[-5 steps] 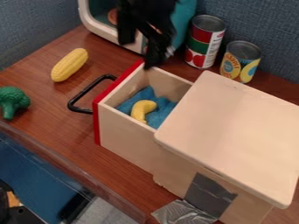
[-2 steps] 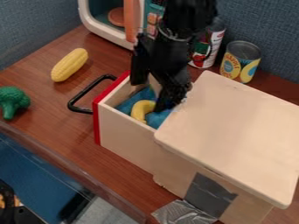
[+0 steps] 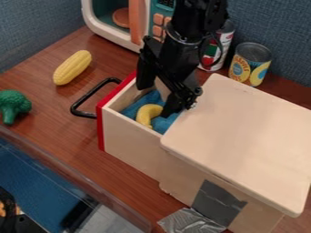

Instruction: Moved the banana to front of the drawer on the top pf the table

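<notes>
Gripper [image 3: 157, 99], black: over the open drawer [image 3: 130, 143], jaws spread wide, nothing held between them. Banana [image 3: 146, 114], yellow, curved: inside the drawer, on blue cloth [image 3: 163, 124], below the jaws; whether one tip touches it is hard to make out. Handle [image 3: 90, 98], black: on the drawer's red front. Corn [image 3: 72, 68], yellow: on the worktop [image 3: 61, 107]. Broccoli [image 3: 13, 103], green: likewise, near the worktop's edge.

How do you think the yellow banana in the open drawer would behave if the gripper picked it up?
The banana looks like smooth, moulded toy food, so it would probably stay stiff and might slip a little. Its curved shape could make it swivel in the grip. The rumpled blue cloth against it might get pinched too.
</notes>
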You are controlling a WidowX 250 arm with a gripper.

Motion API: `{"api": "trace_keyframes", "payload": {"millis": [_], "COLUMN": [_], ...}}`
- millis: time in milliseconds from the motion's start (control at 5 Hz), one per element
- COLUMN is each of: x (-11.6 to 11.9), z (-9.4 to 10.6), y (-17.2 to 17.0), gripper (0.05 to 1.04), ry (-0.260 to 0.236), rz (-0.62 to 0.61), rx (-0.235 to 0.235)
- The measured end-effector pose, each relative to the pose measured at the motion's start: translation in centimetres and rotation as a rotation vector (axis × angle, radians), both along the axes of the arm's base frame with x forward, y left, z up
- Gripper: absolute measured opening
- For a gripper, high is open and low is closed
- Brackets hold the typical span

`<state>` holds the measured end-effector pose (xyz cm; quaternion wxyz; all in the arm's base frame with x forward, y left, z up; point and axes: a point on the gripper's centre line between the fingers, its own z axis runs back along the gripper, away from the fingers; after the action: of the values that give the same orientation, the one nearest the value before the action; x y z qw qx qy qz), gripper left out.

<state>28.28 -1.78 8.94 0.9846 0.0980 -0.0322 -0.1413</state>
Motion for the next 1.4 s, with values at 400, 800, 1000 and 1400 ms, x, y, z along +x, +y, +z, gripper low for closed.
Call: {"api": "trace_keyframes", "payload": {"millis": [400, 800, 1000, 1400], "x": [-0.1, -2.0, -2.5, -2.3], "z": [-0.1, -0.3, -0.6, -0.9], "y": [-0.3, 1.1, 1.8, 2.7], "gripper": [1.000, 1.000, 1.001, 1.001], "ry": [-0.004, -0.053, -0.103, -0.142], "rz": [0.026, 0.229, 0.345, 0.402], "rx": [-0.023, -0.047, -0.086, -0.114]}}
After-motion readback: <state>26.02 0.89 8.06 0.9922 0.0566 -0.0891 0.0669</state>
